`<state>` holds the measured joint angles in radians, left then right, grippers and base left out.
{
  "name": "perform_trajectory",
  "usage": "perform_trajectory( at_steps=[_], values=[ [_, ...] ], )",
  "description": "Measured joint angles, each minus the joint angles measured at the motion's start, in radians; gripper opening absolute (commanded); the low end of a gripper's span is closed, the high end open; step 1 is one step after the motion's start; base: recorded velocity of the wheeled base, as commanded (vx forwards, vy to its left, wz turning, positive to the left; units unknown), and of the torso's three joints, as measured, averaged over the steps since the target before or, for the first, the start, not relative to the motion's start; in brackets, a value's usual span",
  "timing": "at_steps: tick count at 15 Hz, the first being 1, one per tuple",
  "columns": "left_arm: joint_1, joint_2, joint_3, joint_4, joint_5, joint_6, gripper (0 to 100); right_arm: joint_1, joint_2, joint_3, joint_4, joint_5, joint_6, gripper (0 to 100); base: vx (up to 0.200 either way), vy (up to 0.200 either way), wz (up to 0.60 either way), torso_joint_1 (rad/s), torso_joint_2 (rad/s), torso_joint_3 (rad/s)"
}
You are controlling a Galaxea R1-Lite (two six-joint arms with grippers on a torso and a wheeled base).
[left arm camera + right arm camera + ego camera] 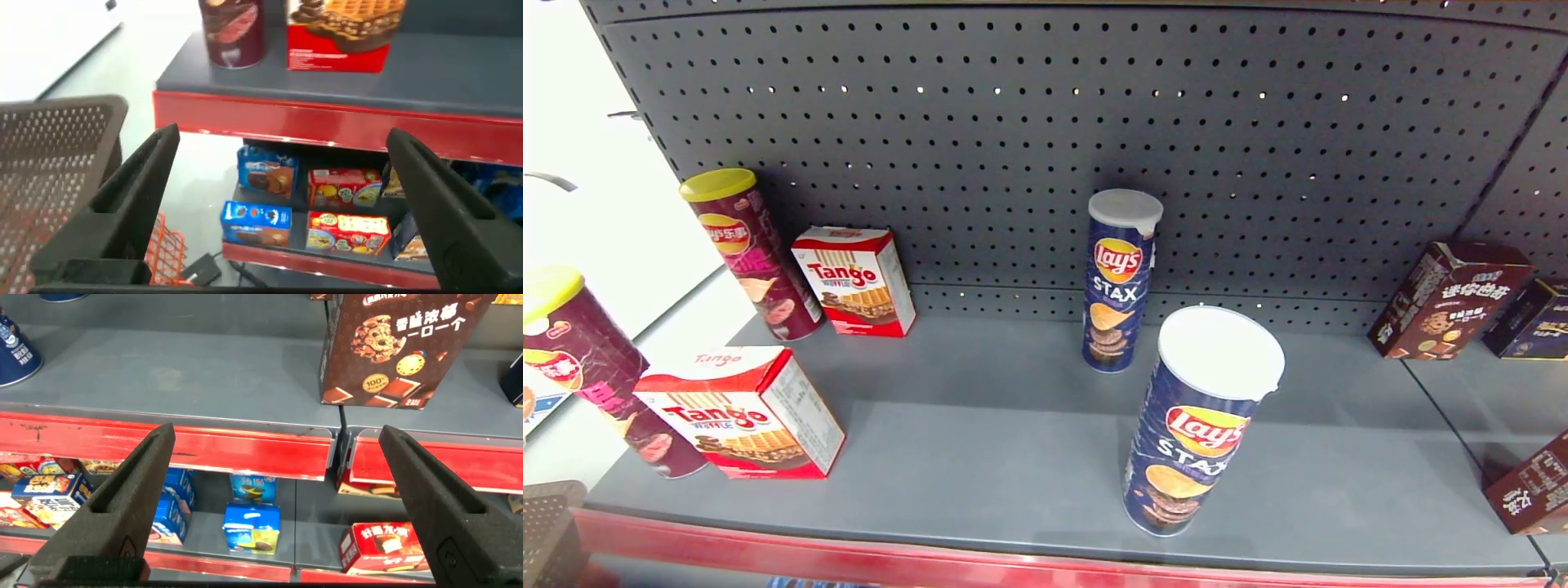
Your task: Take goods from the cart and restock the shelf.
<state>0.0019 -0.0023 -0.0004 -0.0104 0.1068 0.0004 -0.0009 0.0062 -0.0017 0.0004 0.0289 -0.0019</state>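
Head view, restocking in progress: the shelf (1013, 457) carries a rear blue can (1117, 286) close to the pegboard (1045, 122) and a front blue can (1196, 441) nearer the red edge, both upright and well apart. At the robot's left stand two maroon cans (752, 257) and two wafer boxes (743, 416), and at its right a brown box (1445, 298) stands tilted.

Left wrist view: the left end effector (282, 139) hangs in front of and below the shelf's red edge, with its fingers spread wide, holding nothing and touching nothing. A mesh basket (57, 139), probably the cart, lies just beside it. What the basket holds is hidden.

Right wrist view: the right end effector (278, 434) is likewise spread wide and empty. It is level with the red edge, and a brown box stands on the shelf above it. Small packets (253, 527) fill the lower shelf.

Handling, as a judgement:
- **Cans:** they are likely light, stiff card tubes with a smooth wrap. Tall and narrow, they would tip easily, so a grip across the mid-body, kept vertical, suits them.
- **Boxes:** they are probably light thin card that dents under pressure. A moderate grip across the two broad faces, away from the flaps, looks safest
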Motion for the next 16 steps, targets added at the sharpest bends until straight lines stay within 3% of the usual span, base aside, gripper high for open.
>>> perform_trajectory(
  at_steps=[2, 4, 12, 14, 16],
  values=[
    [-0.001, 0.000, 0.000, 0.005, -0.030, 0.000, 100, 0.001, 0.000, 0.000, 0.000, 0.000, 0.000, 100, 0.000, 0.000, 0.00, 0.000, 0.00, 0.000],
    [-0.002, 0.000, 0.000, 0.006, -0.107, -0.004, 100, 0.000, 0.000, 0.000, 0.000, 0.000, 0.000, 100, 0.000, 0.000, 0.00, 0.000, 0.00, 0.000],
    [-0.002, 0.000, 0.000, 0.005, -0.110, -0.005, 100, 0.000, 0.008, -0.019, 0.010, 0.005, -0.021, 100, 0.000, 0.000, 0.00, 0.000, 0.00, 0.000],
    [-0.002, 0.000, 0.000, 0.005, -0.088, -0.005, 100, -0.004, 0.066, -0.136, 0.044, 0.014, -0.035, 100, 0.000, 0.000, 0.00, 0.000, 0.00, 0.000],
    [-0.002, 0.000, 0.000, 0.005, -0.058, -0.008, 100, 0.003, 0.193, -0.360, 0.080, 0.072, -0.052, 100, 0.000, 0.000, 0.00, 0.000, 0.00, 0.000]
  ],
)
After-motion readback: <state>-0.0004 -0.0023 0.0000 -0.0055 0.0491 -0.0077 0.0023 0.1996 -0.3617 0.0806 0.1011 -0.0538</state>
